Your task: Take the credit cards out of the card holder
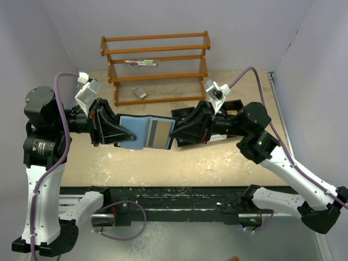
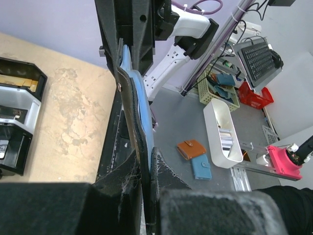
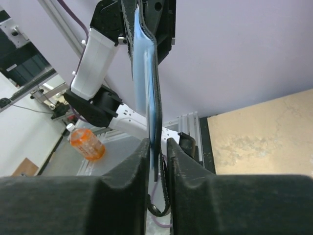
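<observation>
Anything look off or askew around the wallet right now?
Nothing stands out. The black folding wallet with blue lining is held open between the left claw and right claw, slightly bowed, nothing spilled.

The top camera looks steeply down on the table [image 1: 163, 168] from above and behind. Each wrist camera sights closely along its own fingers [image 2: 73, 205], facing the other arm. All three views share the card holder [image 1: 145, 132].
</observation>
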Controlling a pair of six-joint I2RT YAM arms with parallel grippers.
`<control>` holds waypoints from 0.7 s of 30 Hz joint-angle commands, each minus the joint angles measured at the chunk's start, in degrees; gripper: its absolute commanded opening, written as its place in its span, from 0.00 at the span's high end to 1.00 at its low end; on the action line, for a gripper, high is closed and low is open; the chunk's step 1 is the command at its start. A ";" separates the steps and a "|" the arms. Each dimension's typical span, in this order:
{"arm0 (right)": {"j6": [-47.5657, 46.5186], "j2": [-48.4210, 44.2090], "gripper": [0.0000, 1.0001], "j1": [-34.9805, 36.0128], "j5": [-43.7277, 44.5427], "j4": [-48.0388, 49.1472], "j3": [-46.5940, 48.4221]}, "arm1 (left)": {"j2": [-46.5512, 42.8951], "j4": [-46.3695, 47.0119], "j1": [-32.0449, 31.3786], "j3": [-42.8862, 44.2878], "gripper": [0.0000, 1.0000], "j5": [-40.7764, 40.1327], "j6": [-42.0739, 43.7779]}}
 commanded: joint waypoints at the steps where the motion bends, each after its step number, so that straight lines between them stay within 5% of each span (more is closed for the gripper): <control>1: 0.84 -1.13 0.88 0.45 -0.34 4.66 0.36 | -0.77 3.54 0.02 0.19 1.00 2.44 -2.44; 8: 2.87 -1.92 0.99 0.53 -2.34 6.85 0.11 | -0.92 6.23 0.01 -0.52 1.00 3.74 -5.62; 21: -0.84 0.93 0.78 3.45 4.42 0.33 3.68 | -1.94 14.38 0.02 -2.70 1.00 4.52 -13.56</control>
